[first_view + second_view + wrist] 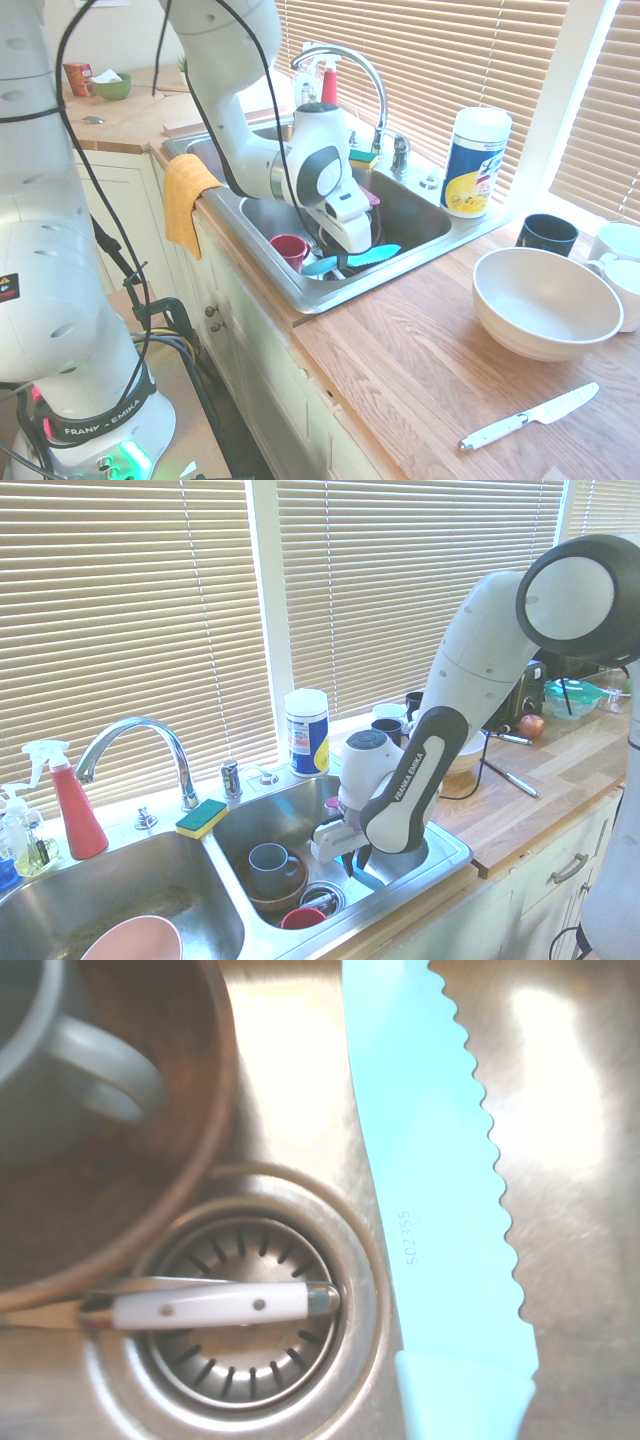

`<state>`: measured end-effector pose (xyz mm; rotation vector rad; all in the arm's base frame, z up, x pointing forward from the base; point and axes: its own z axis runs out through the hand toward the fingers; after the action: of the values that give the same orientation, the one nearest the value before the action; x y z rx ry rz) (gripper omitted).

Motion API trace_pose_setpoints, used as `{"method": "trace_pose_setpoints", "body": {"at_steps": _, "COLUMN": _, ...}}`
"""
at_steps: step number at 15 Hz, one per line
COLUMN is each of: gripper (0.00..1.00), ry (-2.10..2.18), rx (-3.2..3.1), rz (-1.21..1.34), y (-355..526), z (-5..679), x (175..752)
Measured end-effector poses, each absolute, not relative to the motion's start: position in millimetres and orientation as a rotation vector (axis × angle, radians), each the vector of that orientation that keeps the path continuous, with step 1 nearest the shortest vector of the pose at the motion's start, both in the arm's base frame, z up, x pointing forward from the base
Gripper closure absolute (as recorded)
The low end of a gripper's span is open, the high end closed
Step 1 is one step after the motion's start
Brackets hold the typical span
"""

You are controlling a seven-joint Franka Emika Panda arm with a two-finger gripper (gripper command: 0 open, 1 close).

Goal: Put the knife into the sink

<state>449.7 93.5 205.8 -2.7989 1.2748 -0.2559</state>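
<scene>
End effector [345, 258], pointing straight down inside the sink [425, 222], is clamped on the turquoise knife [362, 258].

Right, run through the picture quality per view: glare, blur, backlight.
First exterior view: daylight through the blinds washes out the right side; the knife in the gripper reads clearly. Second exterior view: backlit blinds, shiny sink rim. Wrist view: bright glare patches on steel, brown bowl and mug soft, blade serrations sharp.

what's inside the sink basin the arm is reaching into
In the sink: the knife in the shut gripper, a brown bowl holding a grey mug, a red cup, and a white-handled utensil on the drain. The arm hides the rest.
</scene>
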Motion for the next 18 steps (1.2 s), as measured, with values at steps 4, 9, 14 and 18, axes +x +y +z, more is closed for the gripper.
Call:
{"method": "trace_pose_setpoints", "body": {"at_steps": 4, "gripper": 1.0, "ry": 1.277, "rx": -2.791, "rz": -0.233, "y": 83.5, "z": 172.5, "x": 459.0}}
{"method": "trace_pose_setpoints", "body": {"at_steps": 9, "gripper": 0.0, "ry": 1.264, "rx": -2.791, "rz": -0.194, "y": 88.1, "z": 152.5, "x": 455.1}}
{"method": "trace_pose_setpoints", "body": {"at_steps": 14, "gripper": 0.0, "ry": 1.245, "rx": -2.797, "rz": -0.194, "y": 91.5, "z": 146.5, "x": 452.8}}
{"method": "trace_pose_setpoints", "body": {"at_steps": 18, "gripper": 0.0, "ry": 1.245, "rx": -2.795, "rz": -0.192, "y": 91.2, "z": 144.7, "x": 452.4}}
